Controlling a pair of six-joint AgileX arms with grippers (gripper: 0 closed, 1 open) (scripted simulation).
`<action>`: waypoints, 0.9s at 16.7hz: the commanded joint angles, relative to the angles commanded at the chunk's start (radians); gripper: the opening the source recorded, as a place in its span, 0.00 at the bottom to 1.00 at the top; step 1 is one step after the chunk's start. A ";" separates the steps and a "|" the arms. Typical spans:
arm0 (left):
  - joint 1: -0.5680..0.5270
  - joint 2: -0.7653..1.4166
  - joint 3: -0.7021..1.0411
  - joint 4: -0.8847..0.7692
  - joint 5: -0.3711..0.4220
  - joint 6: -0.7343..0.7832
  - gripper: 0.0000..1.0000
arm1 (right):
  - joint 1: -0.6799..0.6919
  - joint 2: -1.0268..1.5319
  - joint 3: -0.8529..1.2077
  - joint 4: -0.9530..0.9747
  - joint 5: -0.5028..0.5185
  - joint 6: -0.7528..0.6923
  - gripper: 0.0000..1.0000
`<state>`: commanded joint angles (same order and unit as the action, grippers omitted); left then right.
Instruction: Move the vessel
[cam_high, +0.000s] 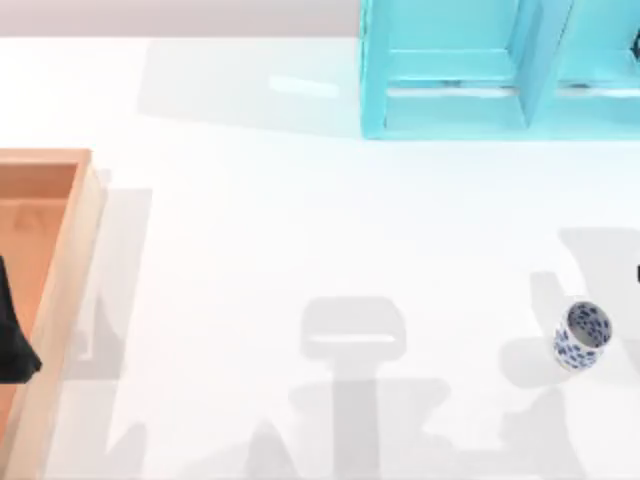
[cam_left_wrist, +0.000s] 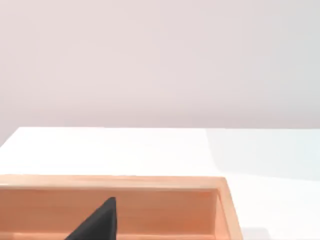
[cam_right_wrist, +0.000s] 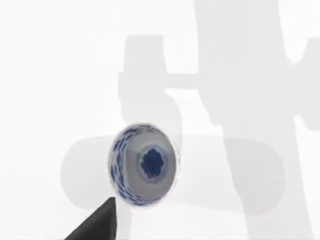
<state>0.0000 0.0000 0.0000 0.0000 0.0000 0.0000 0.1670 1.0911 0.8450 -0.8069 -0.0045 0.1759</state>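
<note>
The cup (cam_high: 581, 336), small, round and white with a patchy dark blue pattern, stands upright on the white counter (cam_high: 300, 260) near its right edge, toward the near right corner, with bare counter all around it. In the right wrist view the cup (cam_right_wrist: 144, 165) is seen from above, its mouth open toward the camera and a blue blotch on its inner floor; one dark fingertip (cam_right_wrist: 95, 222) of the right tool lies just beside the cup's rim, and whether the two touch cannot be told. Whether the right tool is spread or pressed together cannot be told.

At the left edge of the counter sits a large wooden tray (cam_high: 70, 260). The left arm (cam_high: 12, 335) is a dark shape over the tray's inside. In the left wrist view a dark fingertip (cam_left_wrist: 97, 222) of the left tool lies in front of the tray's inner wall (cam_left_wrist: 165, 210); whether that tool is spread or pressed together cannot be told.

A turquoise shelf (cam_high: 450, 70) stands at the far edge of the counter, toward the far right corner, well apart from the cup.
</note>
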 joint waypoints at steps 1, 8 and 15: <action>0.000 0.000 0.000 0.000 0.000 0.000 1.00 | 0.013 0.085 0.065 -0.065 -0.001 0.014 1.00; 0.000 0.000 0.000 0.000 0.000 0.000 1.00 | 0.081 0.514 0.423 -0.383 0.003 0.083 1.00; 0.000 0.000 0.000 0.000 0.000 0.000 1.00 | 0.085 0.564 0.471 -0.423 0.004 0.092 1.00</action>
<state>0.0000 0.0000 0.0000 0.0000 0.0000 0.0000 0.2521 1.6550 1.3160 -1.2299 -0.0005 0.2676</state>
